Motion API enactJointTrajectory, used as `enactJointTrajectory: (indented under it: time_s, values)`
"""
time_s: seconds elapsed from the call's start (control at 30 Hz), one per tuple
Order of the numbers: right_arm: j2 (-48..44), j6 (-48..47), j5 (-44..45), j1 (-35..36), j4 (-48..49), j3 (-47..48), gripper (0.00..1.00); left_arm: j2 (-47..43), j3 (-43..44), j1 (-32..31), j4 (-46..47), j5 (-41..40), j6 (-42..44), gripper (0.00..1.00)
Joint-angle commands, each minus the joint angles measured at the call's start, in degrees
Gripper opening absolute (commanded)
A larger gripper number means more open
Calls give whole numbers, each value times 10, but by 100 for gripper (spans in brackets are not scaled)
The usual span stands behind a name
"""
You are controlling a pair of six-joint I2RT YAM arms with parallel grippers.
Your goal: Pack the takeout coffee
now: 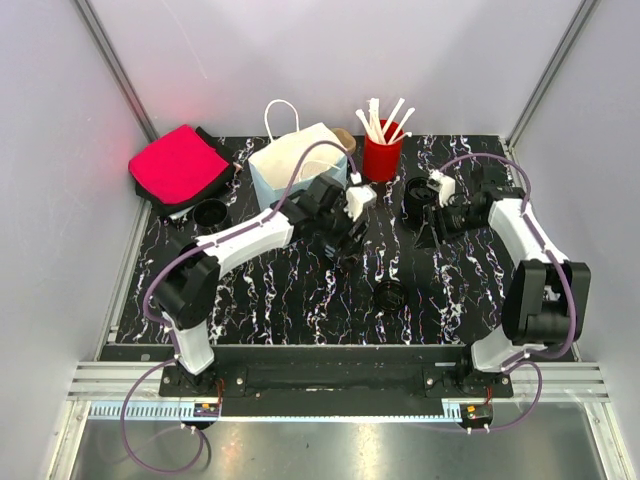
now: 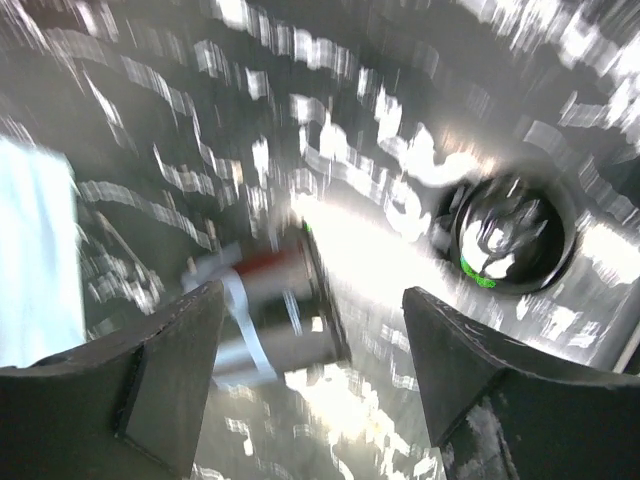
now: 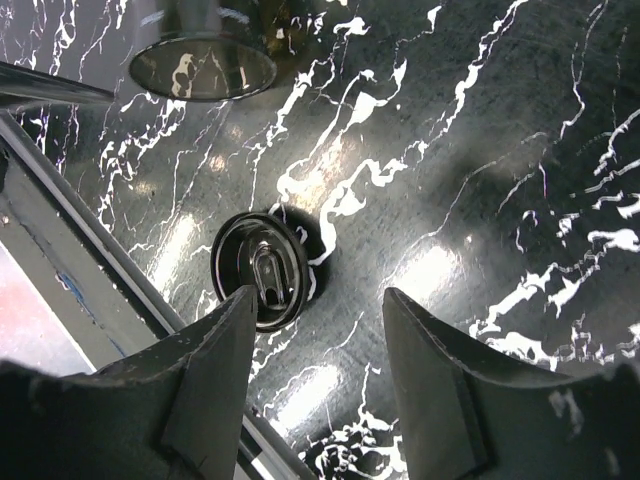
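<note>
Gaping right claw [image 3: 320,300] near takeout coffee [image 3: 258,270]

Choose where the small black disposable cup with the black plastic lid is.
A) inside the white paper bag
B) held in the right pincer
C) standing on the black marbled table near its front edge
C: the small black lidded cup stands alone on the black marbled table, with nothing gripping it.

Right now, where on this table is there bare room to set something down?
Bare marble lies at the front: left of the takeout coffee, and between it and the right arm's base. The back is crowded: pink cloth, paper bag, red cup, a black cup, left gripper and right gripper.
</note>
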Motion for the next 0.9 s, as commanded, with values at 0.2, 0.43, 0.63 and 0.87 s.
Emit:
enactJointTrajectory:
  time_s: [0.2, 0.43, 0.63, 0.87]
  values:
    - [-76, -22, 8, -5, -10, -30, 61, -1, -14, -45, -39, -125, 67, 73]
    - [-85, -25, 5, -5, -9, -34, 61, 33, -3, -67, -20, -203, 71, 73]
    - [-84, -25, -3, -5, -6, -37, 61, 81, 29, -80, -8, -253, 69, 70]
    - [-85, -42, 3, -6, 3, -40, 61, 81, 41, -90, 1, -269, 71, 66]
